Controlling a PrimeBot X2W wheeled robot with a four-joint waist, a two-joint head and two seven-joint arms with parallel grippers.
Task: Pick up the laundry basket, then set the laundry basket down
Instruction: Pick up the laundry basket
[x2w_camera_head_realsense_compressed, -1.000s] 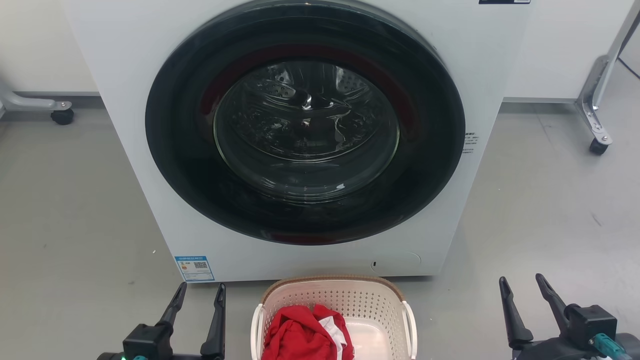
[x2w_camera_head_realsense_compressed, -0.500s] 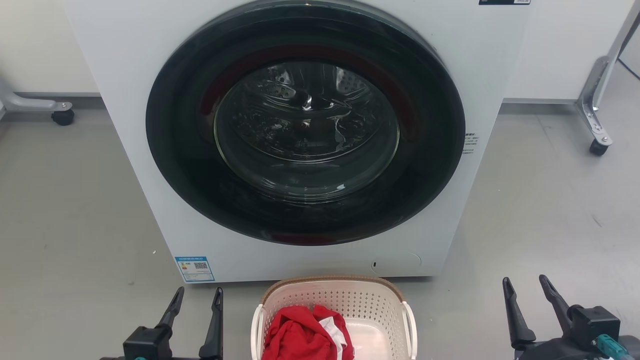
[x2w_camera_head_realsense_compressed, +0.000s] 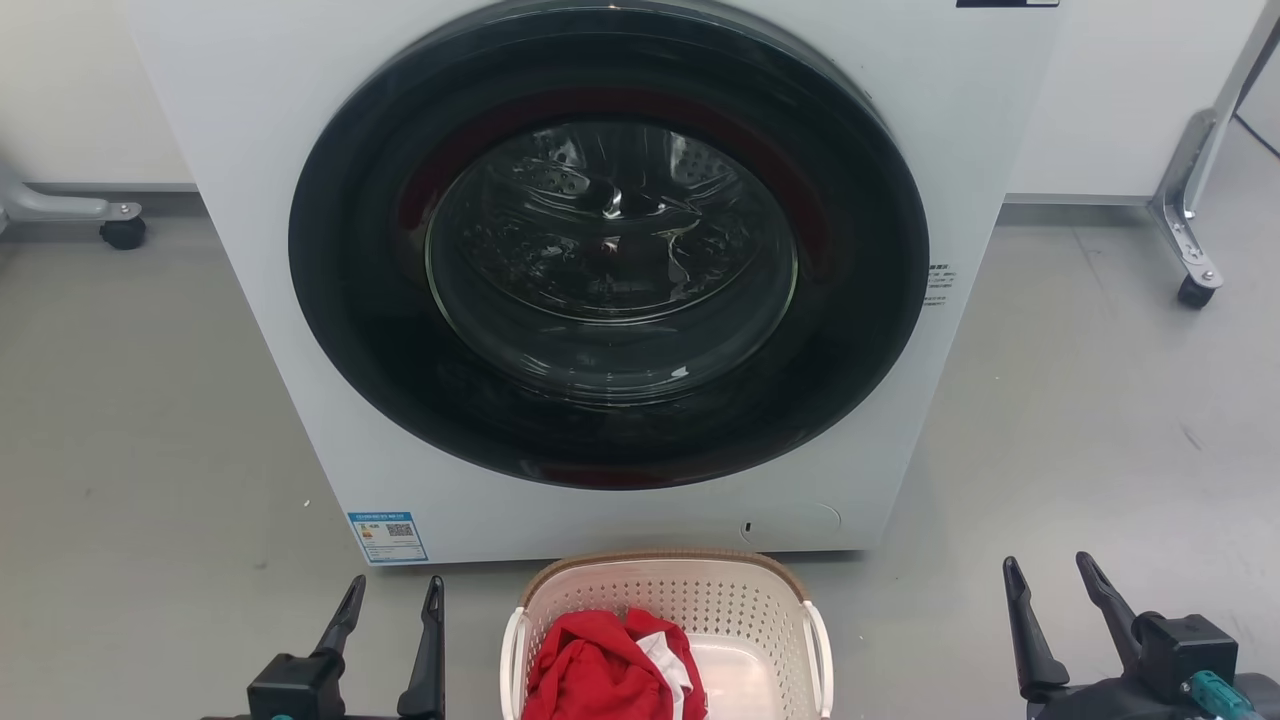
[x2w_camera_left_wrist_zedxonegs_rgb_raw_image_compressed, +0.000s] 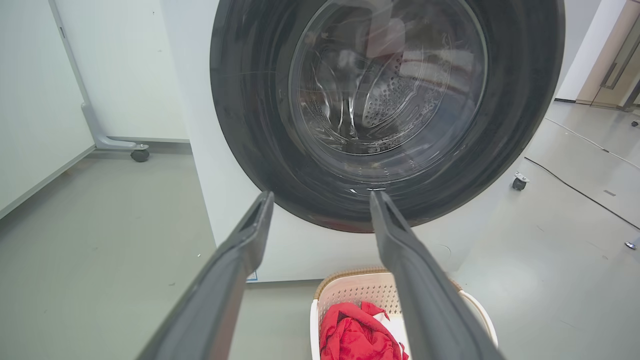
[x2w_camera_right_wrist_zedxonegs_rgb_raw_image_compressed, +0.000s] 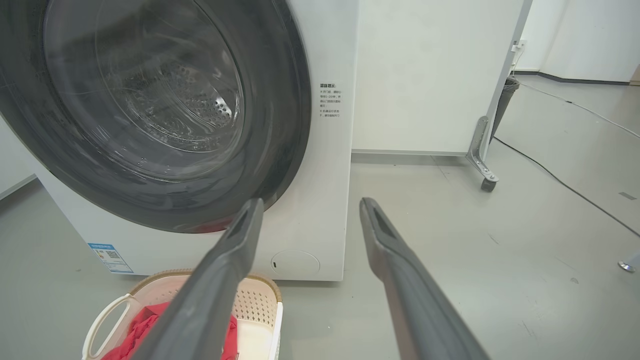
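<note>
Bottom centre of head view: laundry basket (x2w_camera_head_realsense_compressed: 680, 600) on grey floor (x2w_camera_head_realsense_compressed: 150, 450), just below washing machine (x2w_camera_head_realsense_compressed: 290, 400), red cloth (x2w_camera_head_realsense_compressed: 600, 670) inside. Lower left: left gripper (x2w_camera_head_realsense_compressed: 396, 582), fingers apart, beside basket, not touching. Lower right: right gripper (x2w_camera_head_realsense_compressed: 1045, 560), fingers apart, farther from basket.

Left tool (x2w_camera_head_realsense_compressed: 395, 582), right tool (x2w_camera_head_realsense_compressed: 1046, 560): fingers spread, pointing forward (both alike).
</note>
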